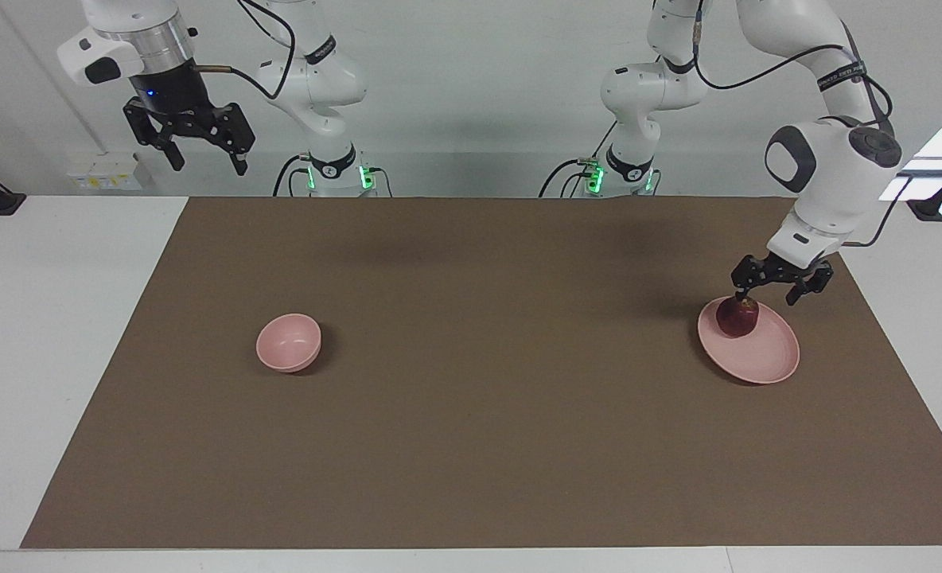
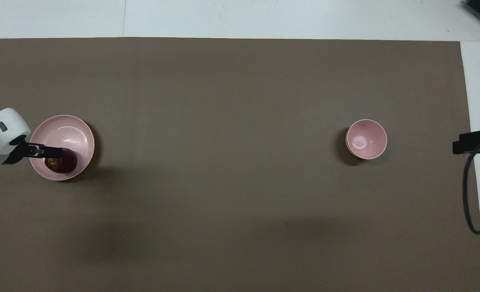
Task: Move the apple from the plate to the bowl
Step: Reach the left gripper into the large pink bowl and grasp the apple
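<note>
The dark red apple [image 1: 737,318] [image 2: 65,165] lies on the pale pink plate [image 1: 761,358] [image 2: 67,123], on the part nearer the robots, toward the left arm's end of the brown mat. My left gripper [image 1: 765,298] [image 2: 47,153] hangs open just over the apple and the plate's rim, one fingertip [image 1: 738,295] close above the apple's top; nothing is held. The small pink bowl [image 1: 289,342] [image 2: 366,138] stands empty toward the right arm's end. My right gripper [image 1: 207,165] waits open, high above its end of the table.
A brown mat [image 1: 487,414] covers most of the white table [image 1: 57,334], and nothing stands on it between plate and bowl. A black cable loops by the right gripper's tip [image 2: 473,140] at the mat's edge.
</note>
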`<action>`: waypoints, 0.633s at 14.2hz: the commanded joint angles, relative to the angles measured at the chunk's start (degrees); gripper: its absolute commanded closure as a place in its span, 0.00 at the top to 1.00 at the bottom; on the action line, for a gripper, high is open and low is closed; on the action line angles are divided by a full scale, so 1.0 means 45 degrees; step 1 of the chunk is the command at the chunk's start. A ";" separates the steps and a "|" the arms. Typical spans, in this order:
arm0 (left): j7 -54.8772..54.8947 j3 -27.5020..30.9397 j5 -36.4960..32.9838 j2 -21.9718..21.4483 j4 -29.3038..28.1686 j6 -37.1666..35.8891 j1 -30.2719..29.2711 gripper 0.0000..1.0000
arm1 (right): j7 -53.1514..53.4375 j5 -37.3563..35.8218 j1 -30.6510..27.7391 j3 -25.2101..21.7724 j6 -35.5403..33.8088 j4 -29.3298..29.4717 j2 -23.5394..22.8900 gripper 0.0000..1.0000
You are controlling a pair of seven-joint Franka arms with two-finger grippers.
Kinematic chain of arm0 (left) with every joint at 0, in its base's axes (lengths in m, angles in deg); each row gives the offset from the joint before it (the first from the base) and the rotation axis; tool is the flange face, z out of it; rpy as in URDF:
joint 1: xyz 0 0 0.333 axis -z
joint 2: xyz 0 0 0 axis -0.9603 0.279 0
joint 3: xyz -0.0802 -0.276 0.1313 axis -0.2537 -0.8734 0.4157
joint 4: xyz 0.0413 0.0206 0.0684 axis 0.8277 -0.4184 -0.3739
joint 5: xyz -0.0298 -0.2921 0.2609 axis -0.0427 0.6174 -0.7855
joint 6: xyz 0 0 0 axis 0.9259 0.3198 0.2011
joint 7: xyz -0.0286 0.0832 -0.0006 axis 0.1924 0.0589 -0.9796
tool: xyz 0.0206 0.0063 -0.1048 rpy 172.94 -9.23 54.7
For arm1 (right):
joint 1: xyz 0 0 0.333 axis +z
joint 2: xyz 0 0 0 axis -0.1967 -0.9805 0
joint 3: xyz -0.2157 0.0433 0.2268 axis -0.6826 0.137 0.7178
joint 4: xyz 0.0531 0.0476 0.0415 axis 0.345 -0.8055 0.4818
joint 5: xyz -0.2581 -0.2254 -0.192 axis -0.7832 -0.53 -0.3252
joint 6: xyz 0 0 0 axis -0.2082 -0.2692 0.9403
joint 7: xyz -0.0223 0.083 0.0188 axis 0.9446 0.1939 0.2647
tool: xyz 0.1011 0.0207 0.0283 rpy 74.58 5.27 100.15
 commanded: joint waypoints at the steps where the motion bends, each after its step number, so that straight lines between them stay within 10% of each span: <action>1: 0.0178 -0.0091 -0.0066 0.0210 -0.0422 0.0696 -0.0121 1.00 | -0.0356 0.0127 -0.0176 0.0048 -0.0055 -0.0301 0.0294 1.00; 6: 0.0158 -0.0091 -0.0027 0.0854 -0.1106 0.2199 -0.0120 0.98 | -0.0337 0.0147 -0.0177 0.0048 0.0023 -0.0770 0.0275 1.00; 9: 0.0139 -0.0091 -0.0027 0.0895 -0.1106 0.2144 -0.0120 0.74 | -0.0278 0.0146 -0.0177 0.0048 0.0140 -0.1082 0.0256 1.00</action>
